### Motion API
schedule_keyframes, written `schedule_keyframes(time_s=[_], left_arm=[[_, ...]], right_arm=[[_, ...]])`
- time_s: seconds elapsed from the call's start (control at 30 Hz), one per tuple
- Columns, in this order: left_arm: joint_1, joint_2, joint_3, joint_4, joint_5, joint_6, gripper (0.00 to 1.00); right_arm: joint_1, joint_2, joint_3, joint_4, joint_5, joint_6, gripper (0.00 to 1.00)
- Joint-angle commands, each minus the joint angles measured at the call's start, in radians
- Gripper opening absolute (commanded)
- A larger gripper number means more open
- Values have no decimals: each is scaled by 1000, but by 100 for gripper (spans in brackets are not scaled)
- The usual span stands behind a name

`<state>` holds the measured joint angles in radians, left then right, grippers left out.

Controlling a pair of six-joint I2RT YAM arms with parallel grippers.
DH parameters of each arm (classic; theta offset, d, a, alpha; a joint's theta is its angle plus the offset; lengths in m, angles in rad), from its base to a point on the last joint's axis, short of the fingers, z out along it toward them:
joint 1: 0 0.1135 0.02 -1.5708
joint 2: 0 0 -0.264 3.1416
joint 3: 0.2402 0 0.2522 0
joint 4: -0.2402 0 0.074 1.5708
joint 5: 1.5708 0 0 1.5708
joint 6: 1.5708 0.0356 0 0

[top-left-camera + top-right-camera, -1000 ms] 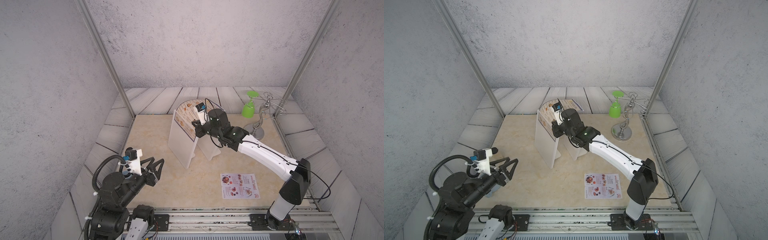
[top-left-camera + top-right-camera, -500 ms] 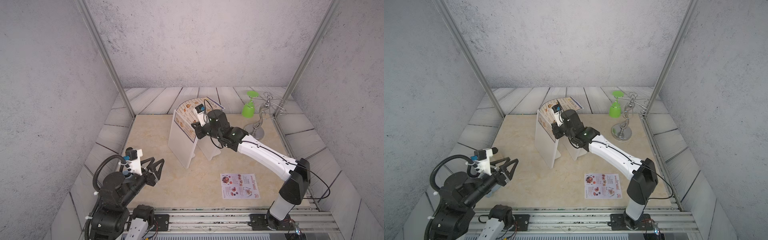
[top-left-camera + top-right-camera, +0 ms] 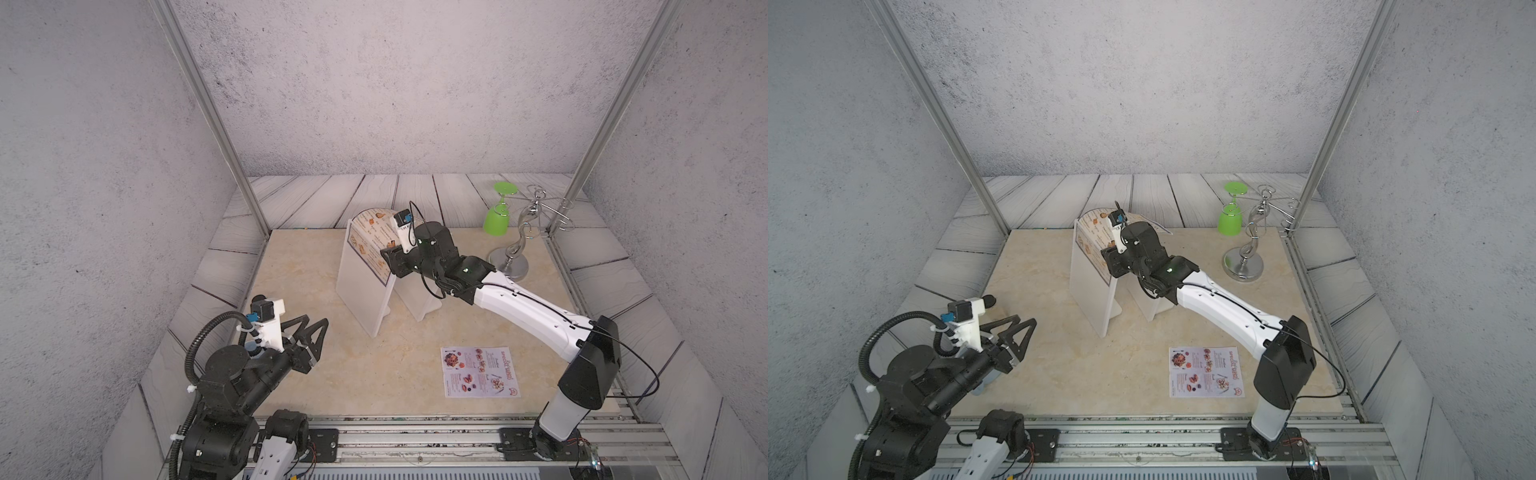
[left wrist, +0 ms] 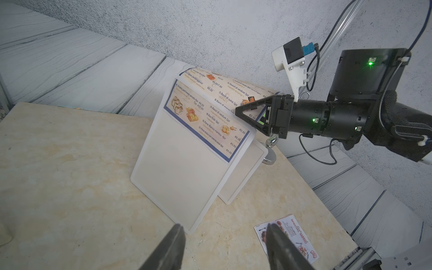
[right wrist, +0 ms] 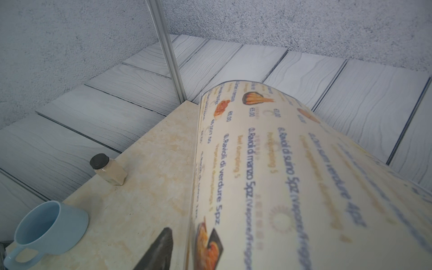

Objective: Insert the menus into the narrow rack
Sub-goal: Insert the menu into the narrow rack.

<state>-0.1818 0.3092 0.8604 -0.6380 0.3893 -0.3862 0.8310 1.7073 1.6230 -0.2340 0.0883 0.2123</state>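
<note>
The larger cream, blue-bordered menu [image 3: 370,237] [image 3: 1094,237] stands with its lower part in the white rack [image 3: 361,295] [image 4: 177,168], and its top curls backward over the rack. My right gripper [image 3: 387,254] [image 4: 243,114] is at the menu's side edge, open. In the right wrist view one dark finger [image 5: 161,247] stands clear of the sheet [image 5: 280,163], which hides the other. The smaller menu [image 3: 480,372] [image 4: 289,236] lies flat near the front right. My left gripper [image 3: 313,332] [image 4: 224,233] hovers open and empty at the front left.
A green glass [image 3: 498,216] hangs upside down on a chrome stand [image 3: 515,257] at the back right. A light blue cup [image 5: 49,231] and a small black-capped bottle [image 5: 108,169] stand near the table's left edge. Metal posts rise at both back corners.
My right gripper has opened and let go of the larger menu, which stays in the rack with its top still curled back. The left arm has not moved.
</note>
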Motion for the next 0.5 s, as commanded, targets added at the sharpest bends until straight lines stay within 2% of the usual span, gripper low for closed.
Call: schedule_keyframes(time_s=[0.0, 0.13, 0.47], left_arm=[[-4, -12, -13, 18, 5, 0, 59], [-4, -12, -15, 18, 6, -1, 59], [-4, -12, -12, 17, 5, -3, 59]], right_arm=[[3, -28, -24, 8, 49, 29, 61], [-2, -42, -41, 16, 74, 63, 66], [-29, -81, -93, 82, 34, 140, 71]])
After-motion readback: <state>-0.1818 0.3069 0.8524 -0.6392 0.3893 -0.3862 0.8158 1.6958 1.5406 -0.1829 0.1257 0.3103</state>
